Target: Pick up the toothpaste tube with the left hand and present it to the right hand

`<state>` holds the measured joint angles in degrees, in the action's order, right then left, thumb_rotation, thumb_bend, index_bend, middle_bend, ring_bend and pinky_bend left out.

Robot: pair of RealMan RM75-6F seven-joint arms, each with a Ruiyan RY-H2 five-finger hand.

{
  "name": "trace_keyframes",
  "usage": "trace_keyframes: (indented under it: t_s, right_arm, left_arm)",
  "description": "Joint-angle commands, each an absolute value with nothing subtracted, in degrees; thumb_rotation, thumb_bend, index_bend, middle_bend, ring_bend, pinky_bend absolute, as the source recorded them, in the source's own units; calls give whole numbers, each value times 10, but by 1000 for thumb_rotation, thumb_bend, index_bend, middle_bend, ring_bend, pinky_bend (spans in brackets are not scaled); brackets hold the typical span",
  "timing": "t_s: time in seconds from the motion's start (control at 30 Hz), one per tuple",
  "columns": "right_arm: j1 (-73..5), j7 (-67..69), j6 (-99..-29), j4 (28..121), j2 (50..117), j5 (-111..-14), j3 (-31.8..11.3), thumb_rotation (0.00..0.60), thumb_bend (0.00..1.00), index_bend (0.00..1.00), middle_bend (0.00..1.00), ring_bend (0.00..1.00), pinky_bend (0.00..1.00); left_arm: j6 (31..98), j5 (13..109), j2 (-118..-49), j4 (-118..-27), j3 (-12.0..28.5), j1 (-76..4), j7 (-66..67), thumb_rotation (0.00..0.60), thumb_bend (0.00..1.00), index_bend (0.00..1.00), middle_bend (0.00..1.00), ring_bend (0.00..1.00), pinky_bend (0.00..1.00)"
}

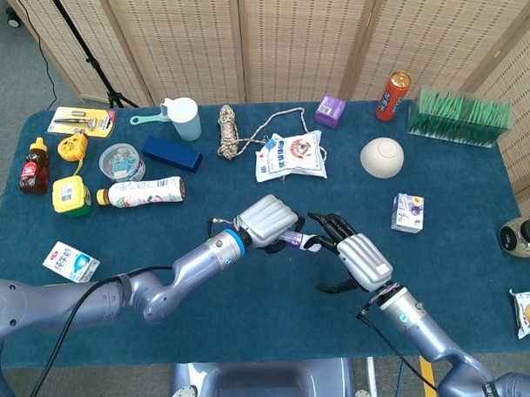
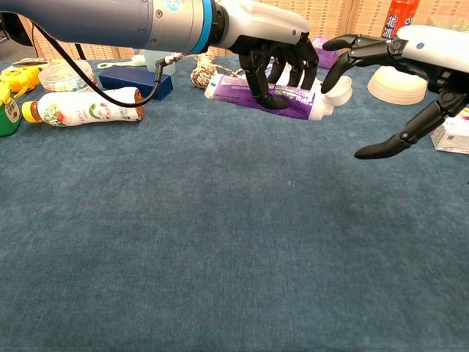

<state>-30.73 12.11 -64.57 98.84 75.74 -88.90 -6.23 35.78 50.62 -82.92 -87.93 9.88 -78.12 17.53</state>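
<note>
My left hand (image 1: 266,220) (image 2: 275,55) grips the purple and white toothpaste tube (image 2: 256,97) (image 1: 295,241) and holds it level above the blue table, white cap (image 2: 338,89) pointing right. My right hand (image 1: 358,258) (image 2: 410,66) is spread wide just to the right of the cap. Its dark fingers (image 2: 352,53) reach over the cap end and its thumb hangs below. Whether they touch the tube I cannot tell.
At the back lie a white snack bag (image 1: 290,156), a rope coil (image 1: 228,130), a blue box (image 1: 171,154), a lying bottle (image 1: 143,192), a white bowl (image 1: 382,156) and a small purple carton (image 1: 408,213). Blue cloth (image 2: 234,249) covers the table in front.
</note>
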Motion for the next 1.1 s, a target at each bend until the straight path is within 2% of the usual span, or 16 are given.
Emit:
trace_keyframes:
  t_s: [0.03, 0.43, 1.1]
  right_arm:
    - [-308, 121, -645, 987, 757, -887, -62, 600, 0, 304, 6, 0, 0]
    - [-308, 126, -643, 977, 760, -880, -56, 600, 0, 304, 6, 0, 0]
    - [-309, 127, -646, 971, 765, -876, -54, 600, 0, 305, 6, 0, 0]
  left_arm:
    - [359, 510, -827, -881, 98, -779, 173, 600, 590, 608, 486, 517, 556]
    - [368, 522, -825, -882, 95, -769, 165, 600, 590, 613, 489, 521, 556]
    - [413, 549, -845, -876, 106, -736, 145, 600, 590, 685, 557, 571, 587]
